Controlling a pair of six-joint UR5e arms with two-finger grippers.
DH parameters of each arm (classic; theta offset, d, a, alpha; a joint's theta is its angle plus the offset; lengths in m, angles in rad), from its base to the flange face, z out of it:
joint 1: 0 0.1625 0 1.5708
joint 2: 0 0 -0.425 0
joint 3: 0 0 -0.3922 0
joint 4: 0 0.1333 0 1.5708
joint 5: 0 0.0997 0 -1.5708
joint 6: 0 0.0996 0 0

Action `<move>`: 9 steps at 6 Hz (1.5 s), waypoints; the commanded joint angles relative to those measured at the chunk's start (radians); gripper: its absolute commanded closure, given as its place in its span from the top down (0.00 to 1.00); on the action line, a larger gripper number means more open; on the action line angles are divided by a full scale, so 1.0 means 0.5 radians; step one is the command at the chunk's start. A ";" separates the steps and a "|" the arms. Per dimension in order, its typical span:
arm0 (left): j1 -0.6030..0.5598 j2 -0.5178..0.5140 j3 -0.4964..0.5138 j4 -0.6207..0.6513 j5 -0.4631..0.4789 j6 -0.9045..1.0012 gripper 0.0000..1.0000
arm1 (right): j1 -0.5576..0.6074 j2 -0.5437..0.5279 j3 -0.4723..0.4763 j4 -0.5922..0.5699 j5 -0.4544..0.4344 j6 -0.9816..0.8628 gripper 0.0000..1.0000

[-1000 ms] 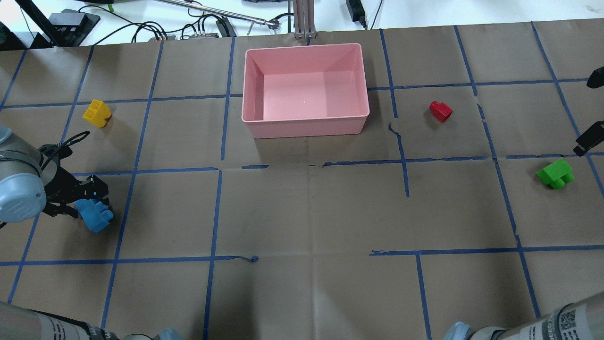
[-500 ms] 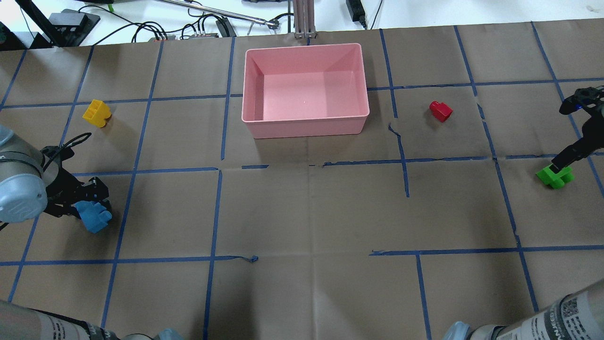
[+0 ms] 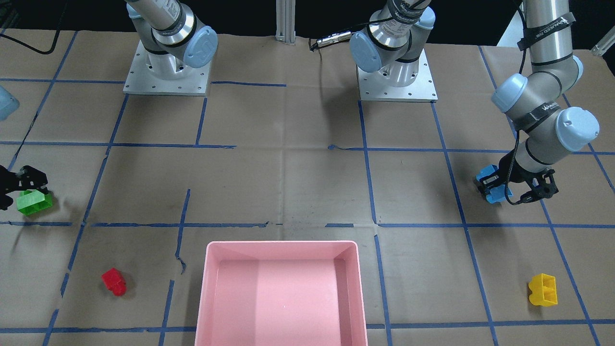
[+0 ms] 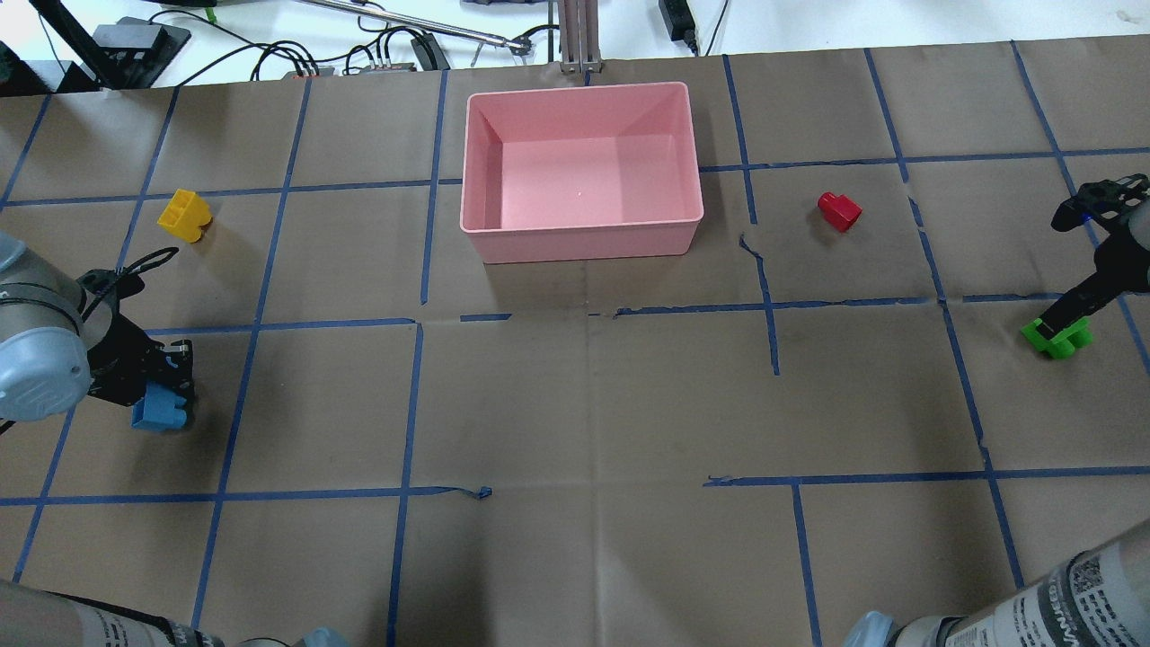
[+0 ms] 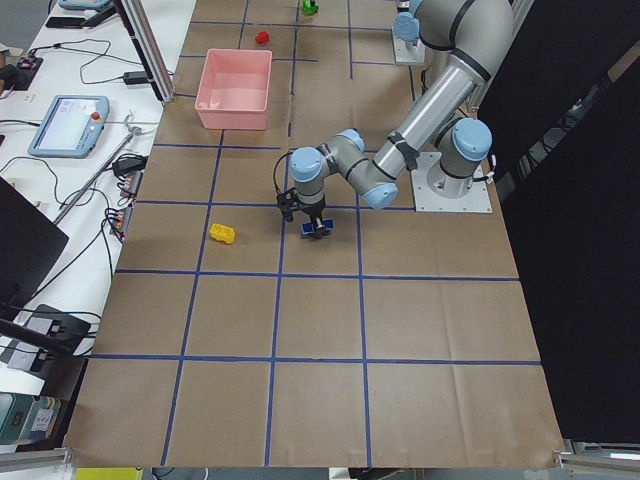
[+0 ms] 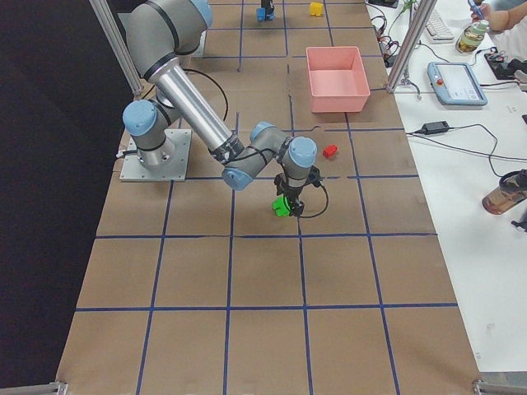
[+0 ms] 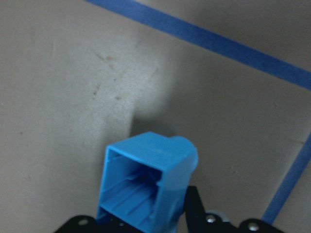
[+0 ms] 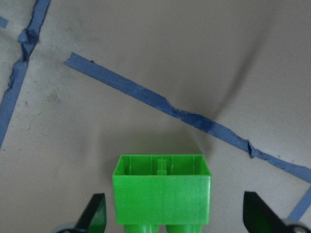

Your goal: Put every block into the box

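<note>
Blocks: four studded bricks, all outside the box (image 4: 582, 241)!
Blue block (image 7: 146, 184): clamped between the left gripper (image 4: 163, 400) fingers, hollow underside facing the wrist camera, one round stud poking out the side. Whether it is clear of the paper, I cannot tell.
Green block (image 8: 163, 194): sitting on the paper with the right gripper (image 8: 175, 213) straddling it, fingers spread apart, a clear gap on one side.
Yellow block (image 4: 184, 216): beyond the left gripper, well apart from it.
Red block (image 4: 839, 212): between the right gripper and the box.
Box: pink, sloped walls, well apart from both grippers, out at the far middle.
Left arm: folded at the elbow, wrist pointing down.
Right arm: bent at a raised elbow, wrist turned down.
Table (image 4: 584, 404): brown paper, gridded in blue tape (image 4: 287, 323), torn in places.
Room: cables (image 4: 278, 58) on a white bench behind the box.
</note>
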 commanded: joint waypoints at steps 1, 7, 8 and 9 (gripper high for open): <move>-0.092 0.068 0.019 -0.009 -0.002 -0.002 0.00 | 0.000 0.002 0.047 0.001 -0.019 -0.030 1.00; -0.947 0.045 0.971 -0.789 -0.241 -0.271 0.00 | 0.000 -0.032 -0.020 0.001 0.009 -0.024 0.32; -1.131 -0.056 1.134 -0.786 -0.226 -0.411 0.00 | 0.015 -0.069 -0.123 0.034 0.036 -0.003 0.32; -1.291 -0.145 1.257 -0.752 -0.196 -0.546 0.00 | 0.031 -0.200 -0.215 0.263 0.131 0.149 0.33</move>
